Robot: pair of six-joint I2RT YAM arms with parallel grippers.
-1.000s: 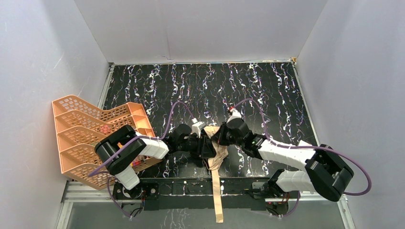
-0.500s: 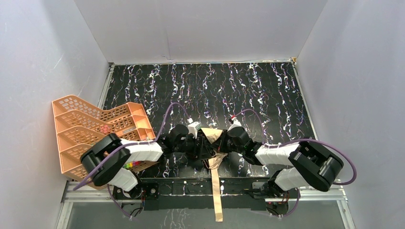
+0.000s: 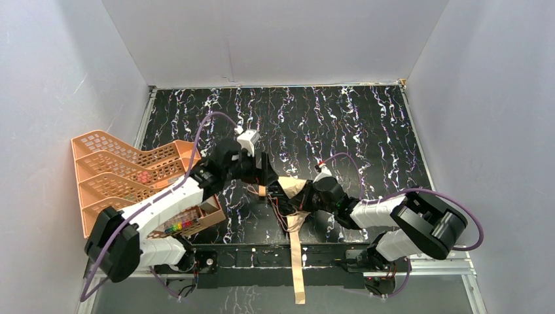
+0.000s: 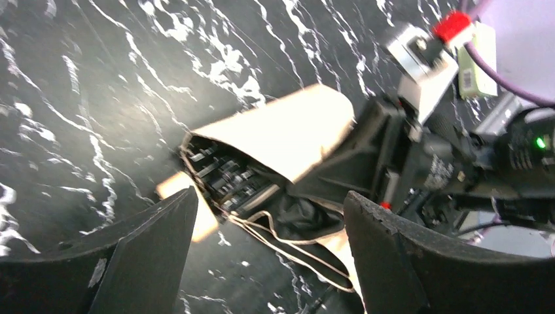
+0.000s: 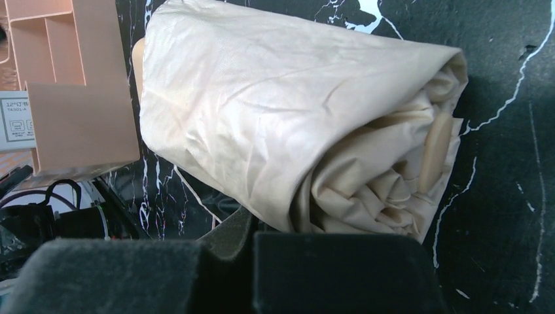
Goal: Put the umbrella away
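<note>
- Top external: rolled umbrella (image 3: 291, 188) flat on table (image 3: 340, 124), near the front edge, between the two grippers.
- Tan outside up, black folds and thin cords spilling toward the near side.
- Strap (image 3: 298, 268) trailing from the bundle straight over the front rail.
- Left gripper (image 3: 265, 180) just left of the bundle, above its handle end, tilted down toward it.
- Right gripper (image 3: 302, 196) tight against the bundle's right side, forearm low over the table.
- Orange rack (image 3: 118, 176) at the left wall, well apart from the bundle.
- Left wrist: left gripper (image 4: 268, 255) with jaws spread wide, both fingers (image 4: 141, 255) clear of everything, nothing held.
- Beyond them, umbrella (image 4: 281, 134) end-on: black ribs (image 4: 226, 176) packed under the tan cover, small tan handle (image 4: 171, 185) sticking out beside the left finger.
- Right gripper (image 4: 366, 157) at the bundle's far side, black fingers laid along the cloth.
- Right wrist: right gripper (image 5: 252, 258) closed tight, pads together at the bundle's lower edge, a dark fold apparently pinched there.
- Umbrella (image 5: 262, 111) filling the view, creased tan cloth rolled on itself.
- Rack (image 5: 78, 98) corner at upper left, just beside the bundle.
</note>
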